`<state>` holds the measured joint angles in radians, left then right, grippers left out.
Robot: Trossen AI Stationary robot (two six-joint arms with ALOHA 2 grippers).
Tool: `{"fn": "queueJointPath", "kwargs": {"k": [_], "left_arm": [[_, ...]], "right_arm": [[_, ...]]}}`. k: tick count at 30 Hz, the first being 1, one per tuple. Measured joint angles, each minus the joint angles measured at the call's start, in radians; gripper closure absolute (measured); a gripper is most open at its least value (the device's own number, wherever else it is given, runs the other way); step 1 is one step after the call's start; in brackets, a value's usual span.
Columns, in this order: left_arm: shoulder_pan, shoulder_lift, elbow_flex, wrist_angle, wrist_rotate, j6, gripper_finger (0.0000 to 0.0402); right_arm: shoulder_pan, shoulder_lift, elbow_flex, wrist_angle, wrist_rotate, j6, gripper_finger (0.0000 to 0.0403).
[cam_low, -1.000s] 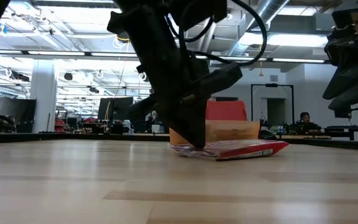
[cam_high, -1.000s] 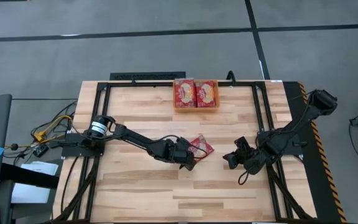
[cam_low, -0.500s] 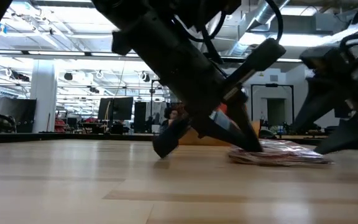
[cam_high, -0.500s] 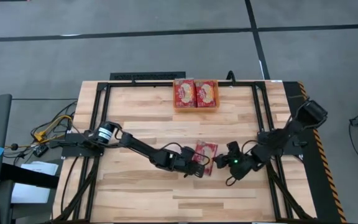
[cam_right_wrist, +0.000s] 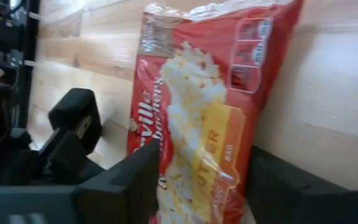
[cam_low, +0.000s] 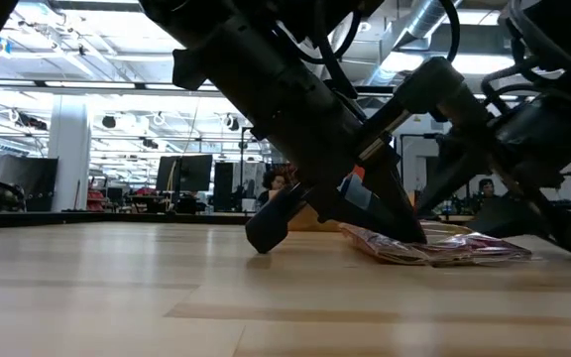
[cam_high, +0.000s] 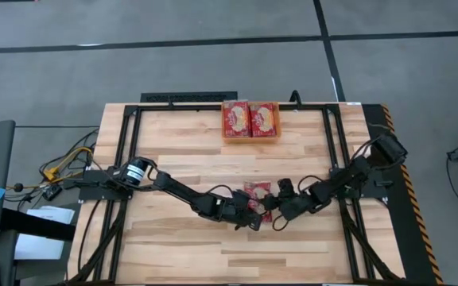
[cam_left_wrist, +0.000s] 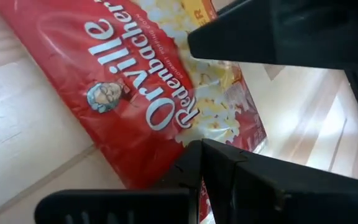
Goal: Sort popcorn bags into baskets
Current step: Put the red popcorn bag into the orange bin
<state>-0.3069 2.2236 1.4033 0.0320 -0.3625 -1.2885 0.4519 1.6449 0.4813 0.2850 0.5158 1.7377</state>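
One red popcorn bag (cam_high: 257,193) with a yellow printed centre lies flat on the table's middle, also seen in the low view (cam_low: 444,248). My left gripper (cam_high: 249,216) is shut at its near left corner; the bag (cam_left_wrist: 129,93) shows past its fingers. My right gripper (cam_high: 277,210) is open and low at the bag's right end. Its two fingers stand on either side of the bag (cam_right_wrist: 197,112). The orange basket (cam_high: 250,138) sits at the far edge with two bags lying flat in it. My left gripper is shut, and it comes slanting down from the table's left onto the bag's left edge (cam_low: 363,238). The bag lies flat on the table. My right gripper has a finger along each long edge of the bag's end (cam_right_wrist: 229,180); I cannot tell whether they touch it.
A black frame (cam_high: 181,98) runs along the table's far edge and down both sides. Bare wood (cam_high: 213,254) lies toward the near edge. Cables and equipment (cam_high: 62,171) sit off the table's left. The low view shows people far off in the room.
My right gripper has come down and moved toward the table's left until its fingers stand around the bag's right end. My left gripper has moved toward the near edge and the right. The bag has turned from skewed to square and slid slightly toward the near edge.
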Motion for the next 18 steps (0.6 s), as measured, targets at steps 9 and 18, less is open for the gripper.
{"fn": "queueJointPath", "kwargs": {"k": [9, 18], "left_arm": [[0.003, -0.001, 0.000, 0.011, 0.004, 0.024, 0.0401], [0.019, -0.123, -0.005, -0.031, 0.126, 0.132, 0.0401]], "right_arm": [[-0.024, -0.007, 0.001, -0.014, -0.062, -0.095, 0.0383], [-0.032, -0.046, -0.003, -0.022, -0.068, -0.120, 0.0390]]}}
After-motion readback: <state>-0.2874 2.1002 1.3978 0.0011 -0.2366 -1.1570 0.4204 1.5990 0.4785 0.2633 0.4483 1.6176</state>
